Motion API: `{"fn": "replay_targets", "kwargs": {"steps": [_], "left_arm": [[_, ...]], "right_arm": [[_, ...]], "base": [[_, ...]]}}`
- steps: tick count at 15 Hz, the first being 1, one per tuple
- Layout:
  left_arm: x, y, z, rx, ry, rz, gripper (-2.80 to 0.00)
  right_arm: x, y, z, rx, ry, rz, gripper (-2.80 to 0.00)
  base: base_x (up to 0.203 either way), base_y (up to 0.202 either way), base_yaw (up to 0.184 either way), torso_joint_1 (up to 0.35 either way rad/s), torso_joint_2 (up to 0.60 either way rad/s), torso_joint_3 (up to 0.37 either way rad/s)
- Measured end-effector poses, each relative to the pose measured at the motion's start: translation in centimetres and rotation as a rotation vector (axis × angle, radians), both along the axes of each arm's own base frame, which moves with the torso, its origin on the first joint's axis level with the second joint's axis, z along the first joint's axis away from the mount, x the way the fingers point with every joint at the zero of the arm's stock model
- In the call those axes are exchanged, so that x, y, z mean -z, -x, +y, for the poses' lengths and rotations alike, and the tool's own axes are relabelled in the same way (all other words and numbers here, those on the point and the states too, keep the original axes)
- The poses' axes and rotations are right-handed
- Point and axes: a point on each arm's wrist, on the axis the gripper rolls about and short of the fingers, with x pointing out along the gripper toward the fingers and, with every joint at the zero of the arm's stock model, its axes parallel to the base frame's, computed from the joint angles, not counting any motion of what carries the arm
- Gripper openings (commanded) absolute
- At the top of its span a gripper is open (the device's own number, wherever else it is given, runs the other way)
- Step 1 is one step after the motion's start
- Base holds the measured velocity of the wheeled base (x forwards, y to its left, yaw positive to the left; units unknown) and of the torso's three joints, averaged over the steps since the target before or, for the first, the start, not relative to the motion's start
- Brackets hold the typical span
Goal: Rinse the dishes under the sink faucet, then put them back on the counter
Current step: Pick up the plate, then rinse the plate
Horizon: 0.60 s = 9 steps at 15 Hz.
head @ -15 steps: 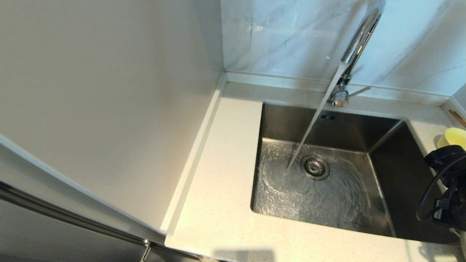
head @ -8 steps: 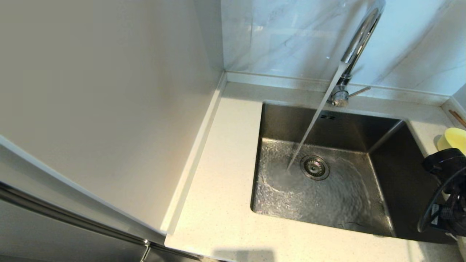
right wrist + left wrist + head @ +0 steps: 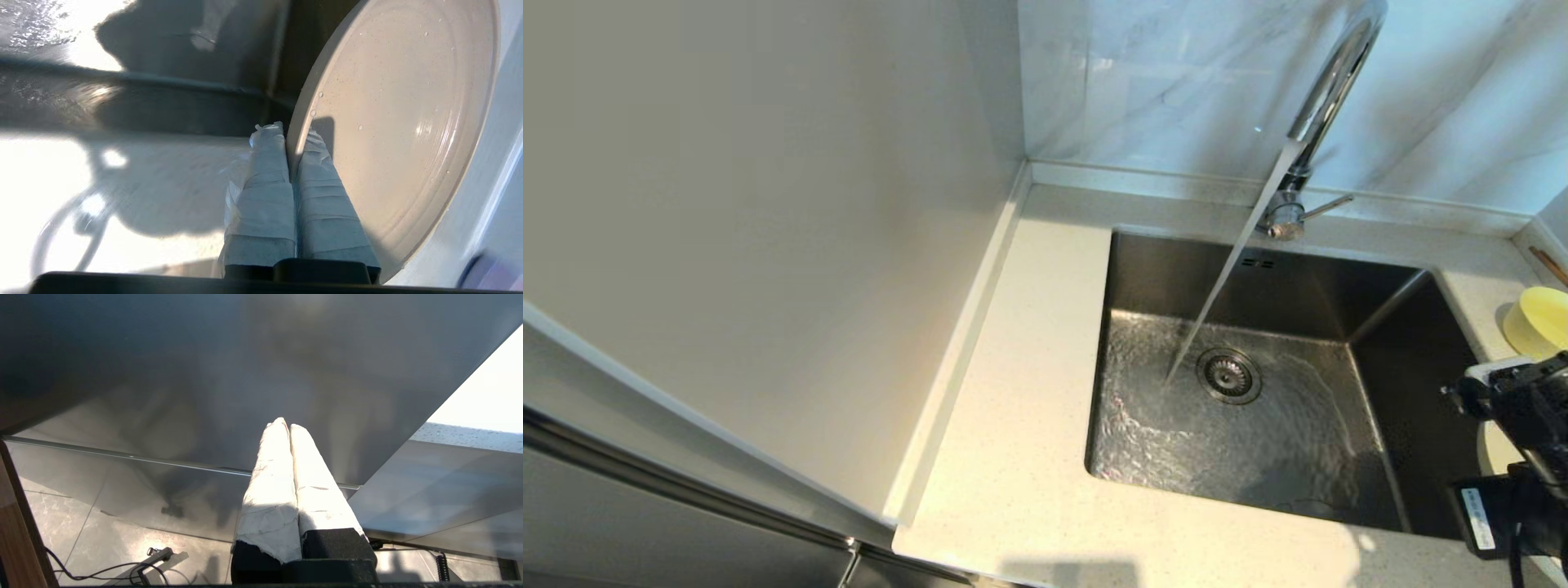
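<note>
Right gripper [image 3: 290,134] pinching plate [image 3: 392,122] rim, fingers clamped, plate tilted beside sink [image 3: 1405,343], left gripper [image 3: 286,426] closed, faucet [image 3: 1327,90] running.

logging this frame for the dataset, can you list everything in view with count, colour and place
sink: 1, brushed steel, set in the counter, wet floor
drain strainer: 1, metal, sink floor
faucet: 1, chrome, behind the sink, water running
counter: 1, cream speckled, around the sink
bowl: 1, pale yellow, on the counter right of the sink
plate: 1, cream-white, wet, rim gripped at the sink's right edge
right gripper: 1, taped fingers shut on the plate rim
left gripper: 1, white-wrapped fingers shut, parked higher than the counter
</note>
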Motion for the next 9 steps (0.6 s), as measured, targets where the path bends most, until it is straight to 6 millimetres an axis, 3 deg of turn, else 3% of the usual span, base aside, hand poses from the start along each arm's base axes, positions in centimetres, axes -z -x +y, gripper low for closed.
{"fn": "replay_targets", "kwargs": {"steps": [4,9], "left_arm": [[0.0,0.0,0.0,-0.001,0.000,0.000,-2.80],[0.0,0.0,0.0,0.000,0.000,0.000,-2.80]], "right_arm": [[-2.8,1.2,2.5,-0.287,-0.012,-0.102,-2.80],[-6.6,1.4,4.4,-0.689,-0.287,-0.103,-2.80]], "base": [[0.000,0.000,0.000,0.000,0.00,0.000],[0.000,0.000,0.000,0.000,0.00,0.000]]}}
